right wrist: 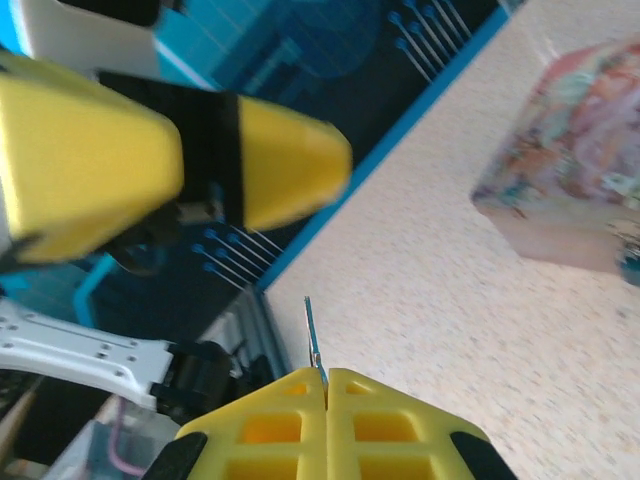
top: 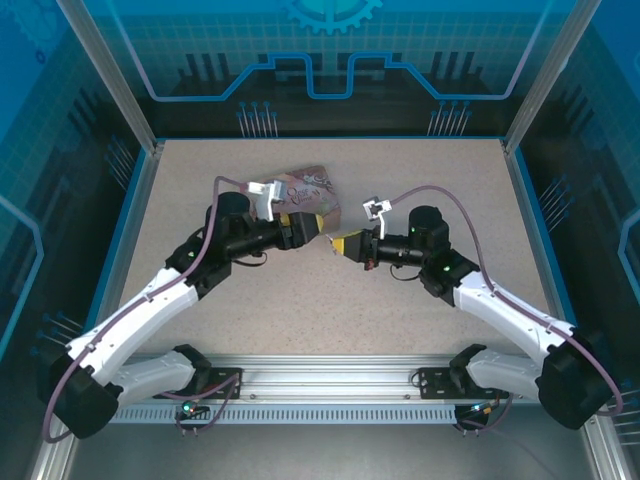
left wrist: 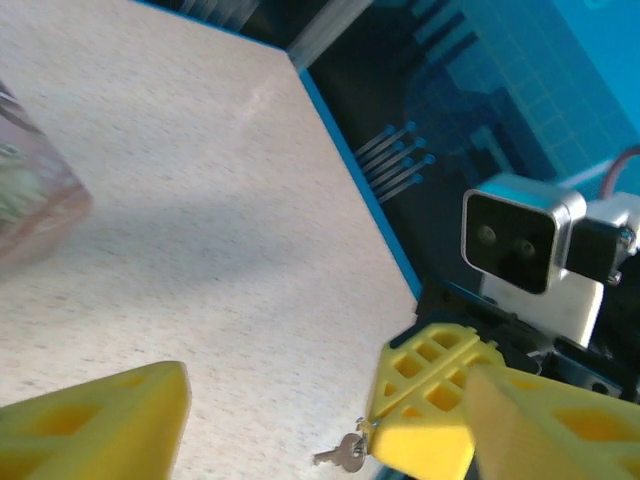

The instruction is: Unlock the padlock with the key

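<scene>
Beige speckled table [top: 300,310]; both arms reach to its middle, wrists turned toward each other. Pink illustrated tin [top: 305,188] lies just beyond the left gripper [top: 312,226], which covers part of its near edge from above.

Left gripper: fingers spread wide, nothing between them in its wrist view; bare table shows through the gap.

Right gripper [top: 346,245]: fingers pressed flat together, pinching the key [right wrist: 312,335]. The key stands out past the fingertips, edge-on in the right wrist view. From the left wrist it reads as a small grey piece with a ring at the tip of the yellow fingers. Grippers near, tip facing tip, not touching.

Padlock: cannot place it with certainty. A dark bluish patch [right wrist: 630,265] at the tin's lower corner, cut by the frame edge, may be it; too little shows to tell.

Judged step: key in hand, lock not yet engaged.

Next move, as I judge it:
- Left gripper closes on the padlock body and steadies it, keyhole toward the right arm.
- Key blade is lined up with the slot, pushed in straight, then turned.

The pinch on the key is small, so a skewed approach could twist it in the fingers.
</scene>
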`<state>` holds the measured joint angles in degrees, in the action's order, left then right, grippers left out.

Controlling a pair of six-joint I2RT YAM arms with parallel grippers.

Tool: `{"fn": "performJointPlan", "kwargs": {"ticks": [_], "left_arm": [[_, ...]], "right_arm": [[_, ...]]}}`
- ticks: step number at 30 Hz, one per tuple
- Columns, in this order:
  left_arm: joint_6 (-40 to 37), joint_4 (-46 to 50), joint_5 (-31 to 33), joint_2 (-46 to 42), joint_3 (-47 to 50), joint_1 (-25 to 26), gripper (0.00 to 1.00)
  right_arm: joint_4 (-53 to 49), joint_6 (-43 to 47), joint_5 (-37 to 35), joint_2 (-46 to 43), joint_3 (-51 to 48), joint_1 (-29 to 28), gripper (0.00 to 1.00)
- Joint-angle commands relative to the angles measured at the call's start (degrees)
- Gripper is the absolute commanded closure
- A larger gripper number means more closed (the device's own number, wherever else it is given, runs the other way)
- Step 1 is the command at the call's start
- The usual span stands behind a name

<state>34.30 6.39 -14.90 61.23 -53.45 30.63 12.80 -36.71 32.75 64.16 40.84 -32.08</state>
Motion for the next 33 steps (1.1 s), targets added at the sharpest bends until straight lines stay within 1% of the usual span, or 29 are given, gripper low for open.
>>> {"fn": "performJointPlan", "kwargs": {"ticks": [1, 4, 6, 9, 11, 18, 21, 27, 33], "left_arm": [[-4.50, 7.75, 6.56, -1.11, -3.15, -2.96, 0.14], [-9.30, 13.04, 11.13, 1.27, -5.94, -5.90, 0.03], [-13.57, 14.90, 12.92, 5.10, -8.28, -7.92, 0.01], [-18.21, 16.80, 14.99, 12.73, -12.98, -9.92, 0.01], [-20.75, 18.17, 16.25, 18.54, -17.09, -10.16, 0.01], [-25.06, 18.51, 13.57, 37.40, -30.08, -9.81, 0.01], [-27.48, 19.59, 14.19, 43.94, -35.59, -8.75, 0.01], [-29.83, 20.94, 11.88, 53.80, -44.96, -6.64, 0.01], [-30.17, 25.88, 12.10, 61.92, -54.31, -5.18, 0.02]], "right_arm": [[-15.35, 7.63, -7.91, -1.63, 2.78, 0.62, 1.00], [-23.40, 10.18, -14.78, -1.89, 3.78, 0.69, 1.00], [-27.53, 10.89, -18.85, -1.85, 3.91, 0.79, 1.00], [-29.61, 11.31, -20.91, -1.80, 3.39, 0.92, 1.00], [-29.76, 10.90, -21.49, -1.93, 2.86, 0.89, 1.00], [-29.50, 9.99, -22.21, -2.20, 0.93, 0.79, 1.00], [-29.15, 9.64, -22.16, -2.51, -0.17, 0.89, 1.00], [-28.60, 9.02, -22.34, -2.73, -1.59, 1.02, 1.00], [-28.62, 9.11, -22.40, -3.15, -1.80, 1.24, 1.00]]}}
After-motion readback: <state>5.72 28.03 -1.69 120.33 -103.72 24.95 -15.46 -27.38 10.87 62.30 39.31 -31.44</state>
